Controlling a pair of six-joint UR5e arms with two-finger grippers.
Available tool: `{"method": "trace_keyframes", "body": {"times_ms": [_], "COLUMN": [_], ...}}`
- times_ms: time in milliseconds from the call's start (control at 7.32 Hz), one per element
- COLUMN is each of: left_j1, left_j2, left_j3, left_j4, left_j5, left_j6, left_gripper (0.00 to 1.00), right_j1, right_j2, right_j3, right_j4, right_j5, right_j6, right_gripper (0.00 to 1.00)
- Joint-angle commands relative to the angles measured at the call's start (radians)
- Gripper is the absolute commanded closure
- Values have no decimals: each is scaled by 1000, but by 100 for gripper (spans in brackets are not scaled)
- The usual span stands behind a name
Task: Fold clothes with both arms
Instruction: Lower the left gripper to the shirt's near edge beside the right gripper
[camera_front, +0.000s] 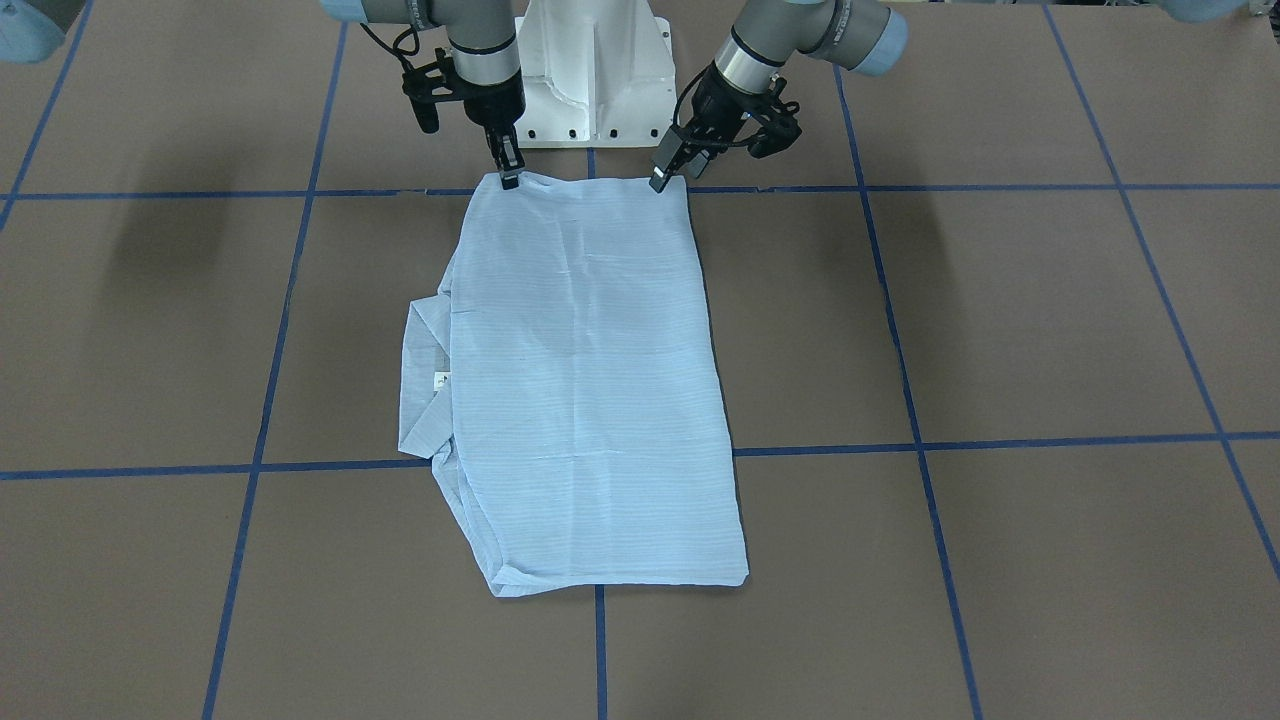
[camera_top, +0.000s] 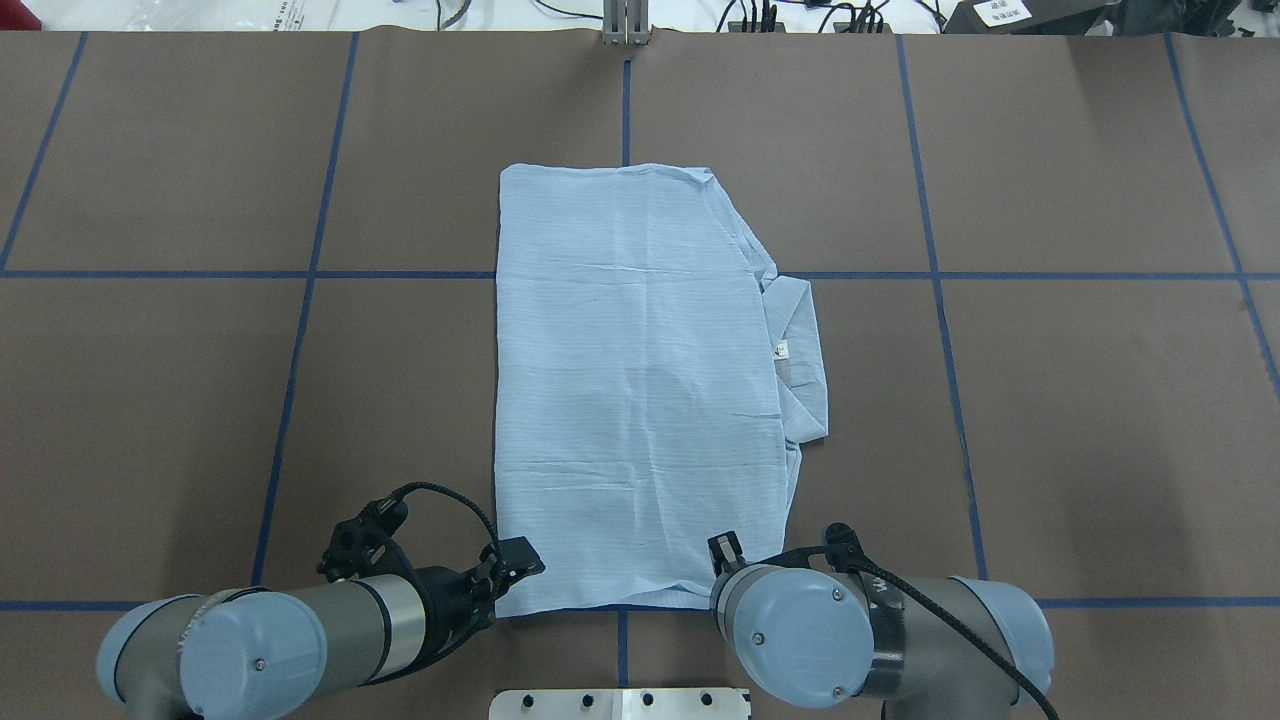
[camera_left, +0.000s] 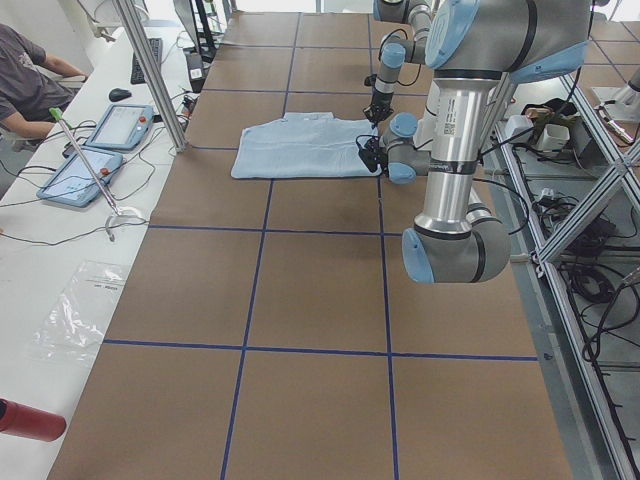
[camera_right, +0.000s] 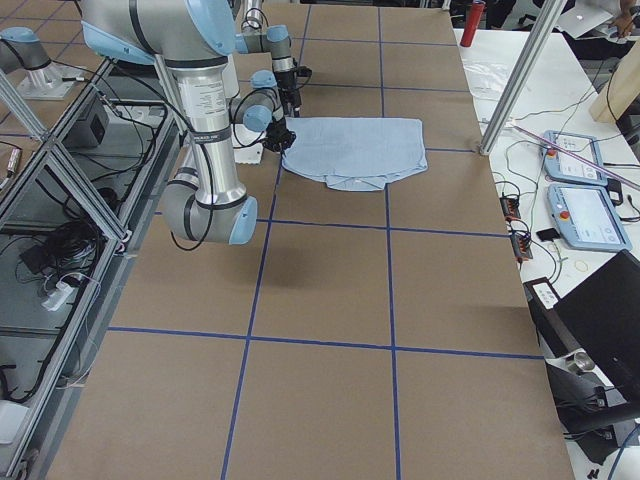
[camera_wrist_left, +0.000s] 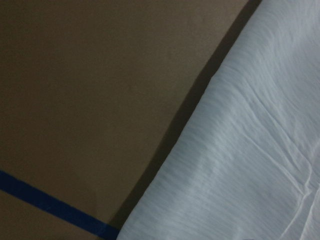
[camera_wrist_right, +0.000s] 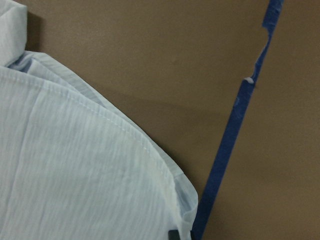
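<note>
While my left gripper (camera_front: 663, 179) and right gripper (camera_front: 510, 177) sit at the top corners of the shirt (camera_front: 590, 380) lying mid-frame on the table (camera_front: 1000, 320), the left's jaws wide open, the right's shut and any hold there impossible to tell, one thin layer slipping free could skew the fold.

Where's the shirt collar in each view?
Front-facing: collar on the shirt's left edge.
Overhead: right edge.
Exterior left: far edge.
Exterior right: near edge.
Left wrist: not in it.
Right wrist: cannot tell.
Landmark: blue tape line ending at the shirt beside the collar.
</note>
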Motion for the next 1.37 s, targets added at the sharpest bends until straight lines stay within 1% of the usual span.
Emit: {"method": "trace_keyframes", "body": {"times_ms": [0,410,547,683,820,957,1230], "left_j1": [18,36,37,37,37,37,37], "left_j2": [2,-8,-10,-9,-4,-7,-15], "left_j3": [8,23,22,22,20,18,-7], "left_j4": [5,5,5,5,5,7,60], "left_j5": [19,25,25,25,25,25,25], "left_j6": [-21,-33,-33,-62,-66,-66,-66], "left_gripper": [10,16,32,66,84,98,100], "right_j1": [-2,-2,-2,-2,-2,-2,-2], "right_j2": [-1,-1,-1,-1,-1,-1,1], "right_j3": [0,0,0,0,0,0,0], "right_j4": [0,0,0,0,0,0,0], "right_j5": [0,0,0,0,0,0,0], "right_j6": [-1,-1,-1,-1,-1,-1,-1], "right_gripper": [100,100,100,100,100,100,100]}}
